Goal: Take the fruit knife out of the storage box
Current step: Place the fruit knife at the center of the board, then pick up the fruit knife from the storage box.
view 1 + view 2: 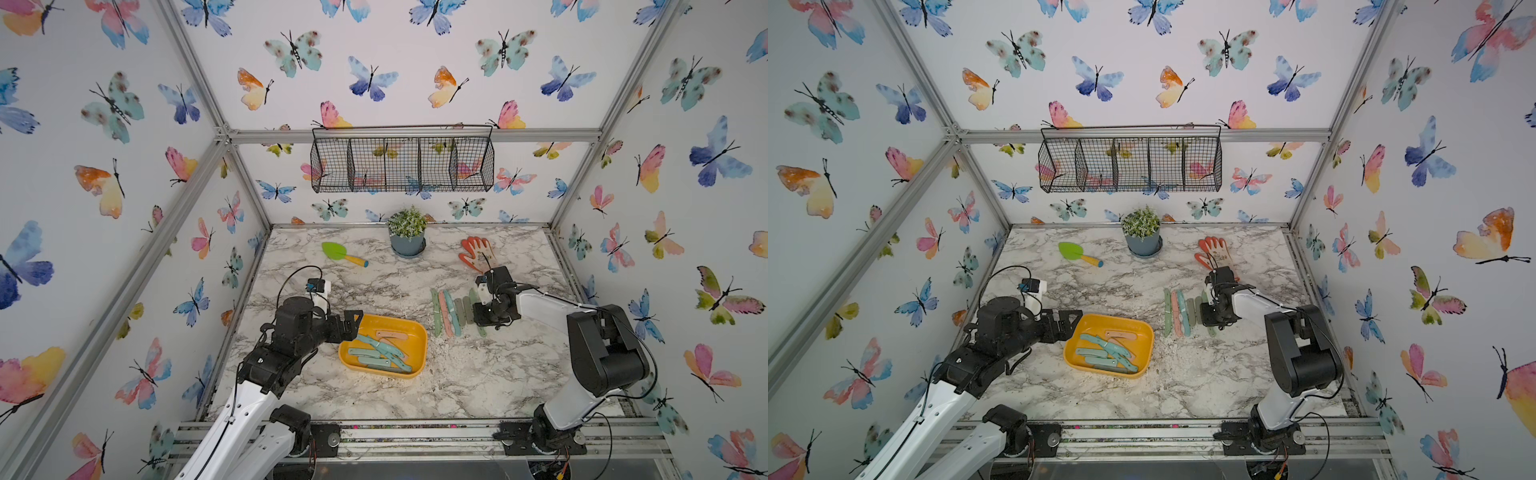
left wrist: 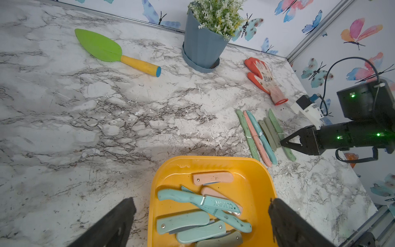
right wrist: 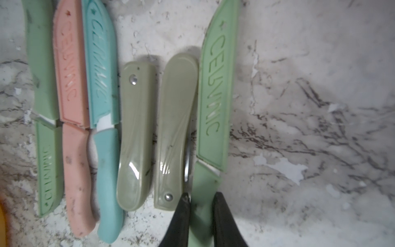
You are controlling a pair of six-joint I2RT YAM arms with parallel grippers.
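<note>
Box: shallow yellow-orange plastic tray (image 1: 413, 332) sits on the grey-veined marble tabletop (image 1: 374, 282), on the left arm's side
Left in box: heap of pastel knives (image 2: 192, 197), teal, peach and one grey-green, some folding and some sheathed; six or seven, though the overlap makes the count unsure
Already out: row of six pastel knives (image 1: 451, 311) laid side by side on the marble, close beside the tray, on the right arm's side
Right arm: right gripper (image 3: 202, 195) is opening its jaws around the handle of the light green sheathed knife (image 3: 215, 85), at the end of the row farthest from the tray; the knife appears to lie flat on the marble
Left arm: left gripper (image 1: 352, 326) hangs over the tray's edge with jaws spread wide and nothing between them
Progress: roughly halfway, judging by the two groups
Left to do: finish letting go of the green knife, then empty the heap; the crossed teal knives look awkward to pick singly
</note>
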